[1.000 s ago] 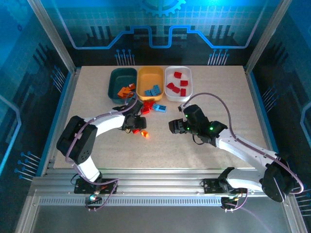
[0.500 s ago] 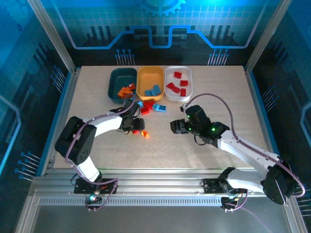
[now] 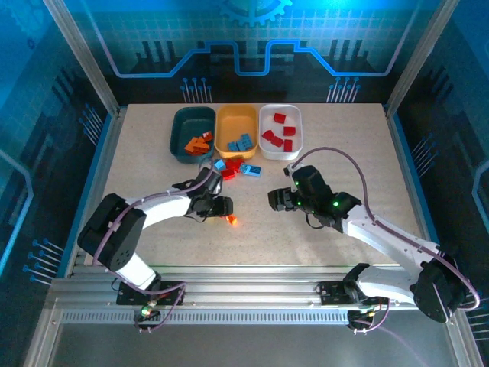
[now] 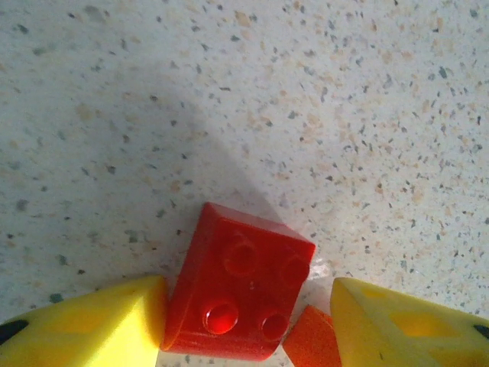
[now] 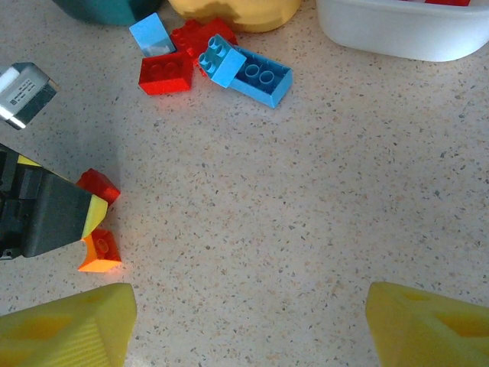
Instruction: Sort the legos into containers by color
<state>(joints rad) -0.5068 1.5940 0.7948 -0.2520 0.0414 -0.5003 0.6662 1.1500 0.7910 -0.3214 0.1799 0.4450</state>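
Left fingers (image 4: 76, 329) flanking red lego (image 4: 241, 294), studs up

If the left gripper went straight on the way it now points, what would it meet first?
Most likely the red brick between the fingers of the left gripper, with a small orange brick just beside it; the speckled table lies right beneath. Depth is hard to judge.

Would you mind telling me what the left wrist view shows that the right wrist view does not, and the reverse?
Left wrist: the red brick with its four studs close up, between the fingers of the left gripper, one finger touching it.
Right wrist: blue bricks and red bricks piled before the teal tub and yellow tub, the white tub, and the open right gripper.
Both: that red brick, the orange brick beside it, the left gripper, the speckled table.
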